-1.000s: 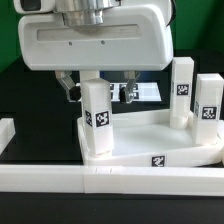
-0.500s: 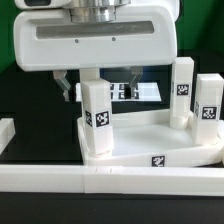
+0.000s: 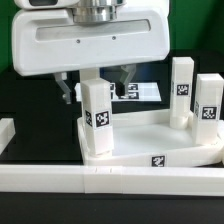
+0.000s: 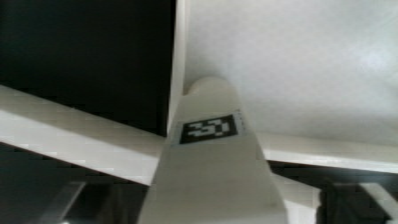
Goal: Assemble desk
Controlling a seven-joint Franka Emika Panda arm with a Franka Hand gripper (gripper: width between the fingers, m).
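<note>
I can read no words, brands or numbers anywhere. The only signs I see are square black-and-white tags: some on the legs (image 3: 182,88) (image 3: 208,110), one on the tray's front rim (image 3: 158,160), some on the white sheet behind, and one on the leg (image 4: 208,130) in the wrist view.

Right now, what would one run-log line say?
gripper: straddling upright leg, jaws apart | desk panel: four legs standing | grasp: not confirmed

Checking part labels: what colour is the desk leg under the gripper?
White, with a black-and-white square tag; the leg shows best in the exterior view.
</note>
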